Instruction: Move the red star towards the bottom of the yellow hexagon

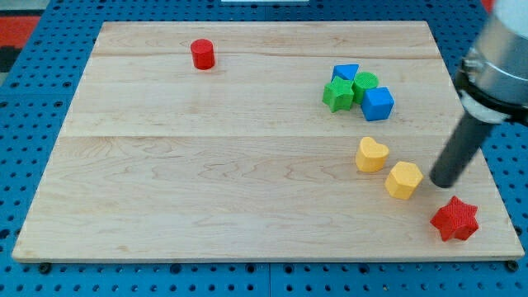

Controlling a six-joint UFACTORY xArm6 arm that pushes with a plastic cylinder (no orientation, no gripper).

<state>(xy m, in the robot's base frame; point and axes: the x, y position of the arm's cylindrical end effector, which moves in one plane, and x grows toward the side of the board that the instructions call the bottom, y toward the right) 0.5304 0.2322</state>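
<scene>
The red star [454,219] lies near the board's bottom right corner. The yellow hexagon [403,180] sits up and to the left of it, a short gap apart. My tip [440,181] is at the end of the dark rod, just right of the yellow hexagon and above the red star, touching neither as far as I can see.
A yellow heart [371,154] lies up-left of the hexagon. A cluster of a blue block [346,73], a green star [337,95], a green cylinder [365,83] and a blue cube [378,104] sits at upper right. A red cylinder [202,54] stands at the top left. The board's right edge [495,177] is close.
</scene>
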